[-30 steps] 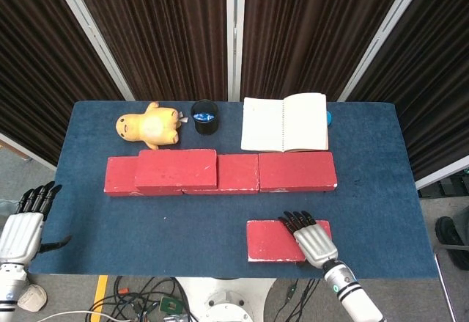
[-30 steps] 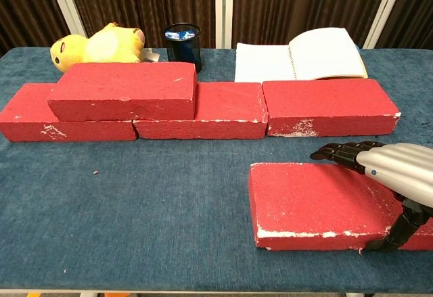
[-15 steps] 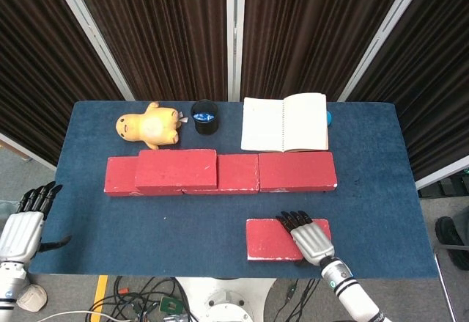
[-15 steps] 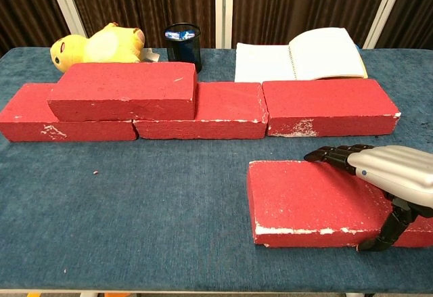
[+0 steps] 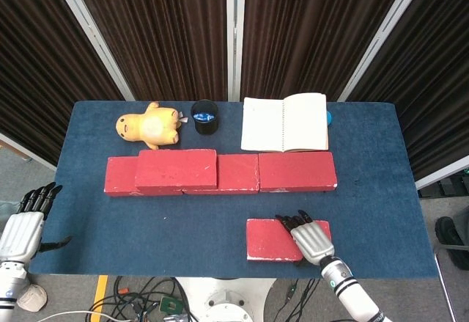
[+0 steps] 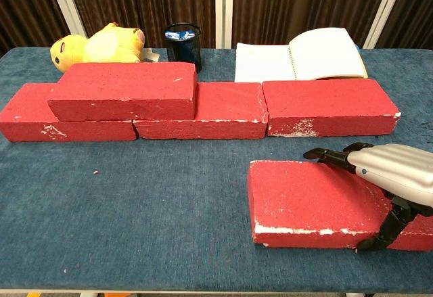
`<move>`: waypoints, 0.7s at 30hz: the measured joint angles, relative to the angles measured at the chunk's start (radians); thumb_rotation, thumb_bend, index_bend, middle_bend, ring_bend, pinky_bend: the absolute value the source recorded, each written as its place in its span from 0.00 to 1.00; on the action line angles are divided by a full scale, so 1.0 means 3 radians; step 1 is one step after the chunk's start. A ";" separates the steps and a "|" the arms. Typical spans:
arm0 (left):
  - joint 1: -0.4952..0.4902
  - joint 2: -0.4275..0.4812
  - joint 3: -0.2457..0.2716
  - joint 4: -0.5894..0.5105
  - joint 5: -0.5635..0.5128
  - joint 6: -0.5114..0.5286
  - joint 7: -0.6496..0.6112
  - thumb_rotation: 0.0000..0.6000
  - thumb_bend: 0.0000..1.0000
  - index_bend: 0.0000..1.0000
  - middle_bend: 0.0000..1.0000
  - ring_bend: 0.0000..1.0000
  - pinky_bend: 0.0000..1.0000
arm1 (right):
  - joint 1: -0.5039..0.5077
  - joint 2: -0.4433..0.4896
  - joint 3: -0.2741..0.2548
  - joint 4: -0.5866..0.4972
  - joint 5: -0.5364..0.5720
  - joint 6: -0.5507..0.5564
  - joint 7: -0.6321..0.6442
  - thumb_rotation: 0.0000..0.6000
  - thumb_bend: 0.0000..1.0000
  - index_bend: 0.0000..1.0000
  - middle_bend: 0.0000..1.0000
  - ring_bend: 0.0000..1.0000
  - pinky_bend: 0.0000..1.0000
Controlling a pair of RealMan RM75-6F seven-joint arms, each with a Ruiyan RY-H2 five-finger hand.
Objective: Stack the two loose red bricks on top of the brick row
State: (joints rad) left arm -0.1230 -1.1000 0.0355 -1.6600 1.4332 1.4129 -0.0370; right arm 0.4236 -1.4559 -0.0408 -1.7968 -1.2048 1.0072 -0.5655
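On the blue table (image 5: 366, 161), our right hand (image 6: 389, 175) grips the loose brick (image 6: 304, 202) near the right front edge — we should lift level, then set it on the brick row (image 6: 325, 107), beside the stacked brick (image 6: 122, 90).

Blue table (image 5: 381, 190): brick row (image 5: 220, 173), loose brick (image 5: 272, 239), notebook (image 5: 284, 122), plush duck (image 5: 149, 125), black cup (image 5: 205, 116).
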 measured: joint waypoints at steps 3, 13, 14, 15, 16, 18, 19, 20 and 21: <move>0.0007 0.0000 -0.0007 0.0001 0.0005 -0.0010 -0.0003 1.00 0.09 0.00 0.00 0.00 0.00 | -0.0015 -0.0023 -0.0016 0.0025 -0.0027 0.0057 0.0008 1.00 0.03 0.00 0.26 0.25 0.00; 0.0027 0.0015 -0.0020 -0.0020 0.0036 -0.0035 -0.0026 1.00 0.09 0.00 0.00 0.00 0.00 | -0.0032 0.0070 -0.0048 -0.0054 -0.0208 0.0156 0.0108 1.00 0.05 0.00 0.29 0.28 0.00; 0.0030 0.0021 -0.0022 -0.0027 0.0043 -0.0035 -0.0030 1.00 0.09 0.00 0.00 0.00 0.00 | -0.0033 0.0118 -0.0048 -0.0097 -0.0257 0.0182 0.0116 1.00 0.05 0.00 0.29 0.28 0.00; 0.0033 0.0025 -0.0023 -0.0031 0.0047 -0.0034 -0.0033 1.00 0.09 0.00 0.00 0.00 0.00 | -0.0032 0.0159 -0.0045 -0.0133 -0.0293 0.0204 0.0120 1.00 0.05 0.00 0.29 0.28 0.00; 0.0035 0.0029 -0.0024 -0.0035 0.0052 -0.0032 -0.0038 1.00 0.09 0.00 0.00 0.00 0.00 | -0.0029 0.0204 -0.0038 -0.0171 -0.0327 0.0225 0.0123 1.00 0.05 0.00 0.29 0.28 0.00; 0.0041 0.0041 -0.0025 -0.0050 0.0063 -0.0029 -0.0054 1.00 0.09 0.00 0.00 0.00 0.00 | -0.0007 0.0318 0.0001 -0.0260 -0.0385 0.0261 0.0123 1.00 0.05 0.00 0.29 0.28 0.00; 0.0044 0.0048 -0.0024 -0.0057 0.0068 -0.0028 -0.0059 1.00 0.09 0.00 0.00 0.00 0.00 | 0.0011 0.0370 0.0033 -0.0296 -0.0397 0.0268 0.0121 1.00 0.05 0.00 0.29 0.28 0.00; 0.0047 0.0060 -0.0024 -0.0067 0.0075 -0.0027 -0.0061 1.00 0.09 0.00 0.00 0.00 0.00 | 0.0045 0.0441 0.0089 -0.0338 -0.0399 0.0267 0.0118 1.00 0.05 0.00 0.29 0.28 0.00; 0.0049 0.0069 -0.0024 -0.0077 0.0079 -0.0026 -0.0061 1.00 0.09 0.00 0.00 0.00 0.00 | 0.0078 0.0494 0.0140 -0.0363 -0.0391 0.0260 0.0117 1.00 0.05 0.00 0.29 0.28 0.00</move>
State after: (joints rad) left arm -0.1082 -1.0795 0.0284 -1.6830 1.4570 1.4050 -0.0552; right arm 0.4469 -1.3076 0.0012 -1.9057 -1.3220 1.0852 -0.5305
